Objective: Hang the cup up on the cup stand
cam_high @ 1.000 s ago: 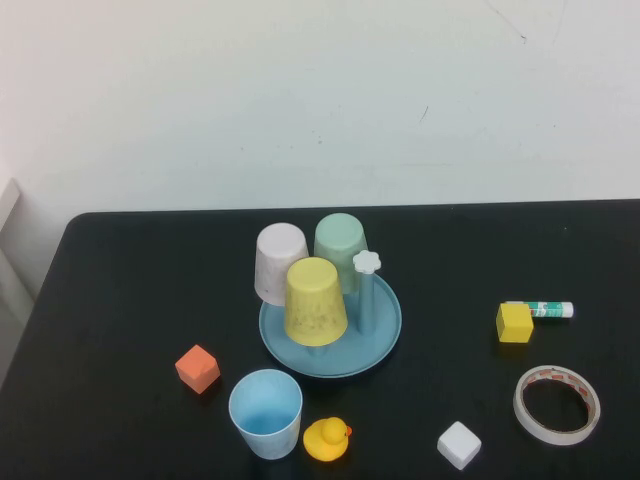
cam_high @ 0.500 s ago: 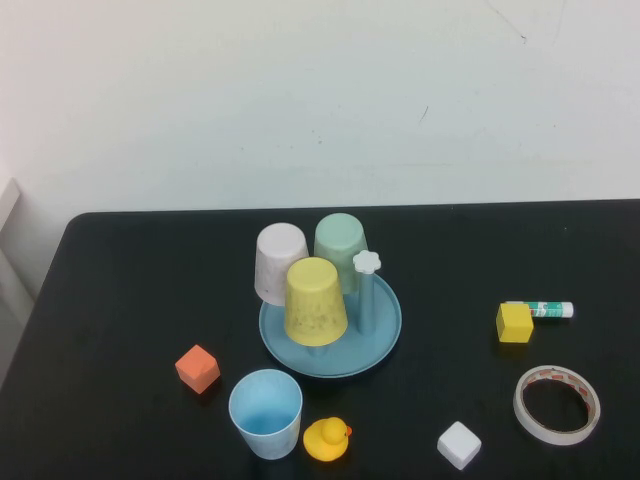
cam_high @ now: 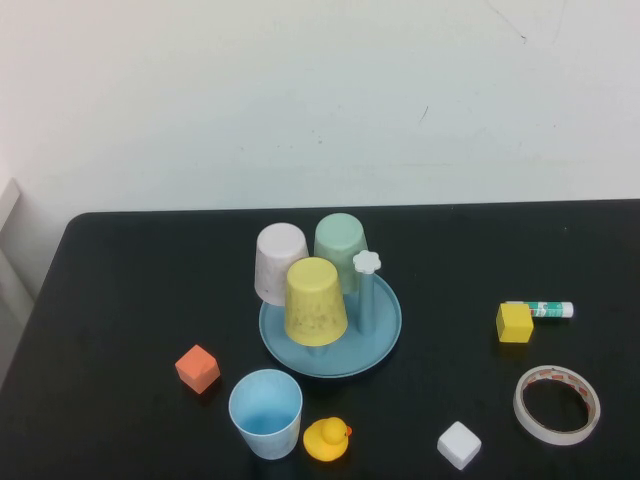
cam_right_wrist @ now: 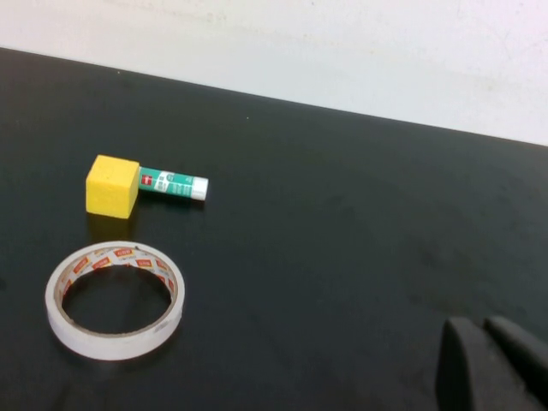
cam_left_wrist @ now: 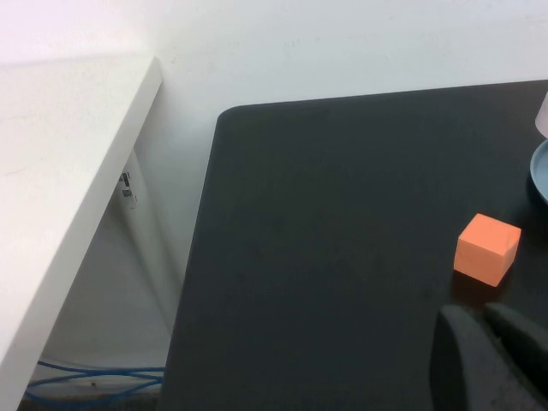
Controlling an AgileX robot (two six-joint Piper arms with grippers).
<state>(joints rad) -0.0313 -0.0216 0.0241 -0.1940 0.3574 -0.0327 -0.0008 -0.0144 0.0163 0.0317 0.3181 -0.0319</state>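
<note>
The light sky-blue cup stands upright, mouth up, near the table's front edge, left of a rubber duck. Behind it is the cup stand, a round blue saucer with one free peg topped by a white flower cap. Yellow, mint-green and whitish cups hang upside down on its other pegs. Neither arm shows in the high view. My left gripper is shut over bare table near the orange cube, holding nothing. My right gripper is shut and empty over the table's right side.
An orange cube lies left of the cup and a yellow duck right of it. To the right are a white cube, a tape roll, a yellow cube and a glue stick. A white shelf flanks the table's left edge.
</note>
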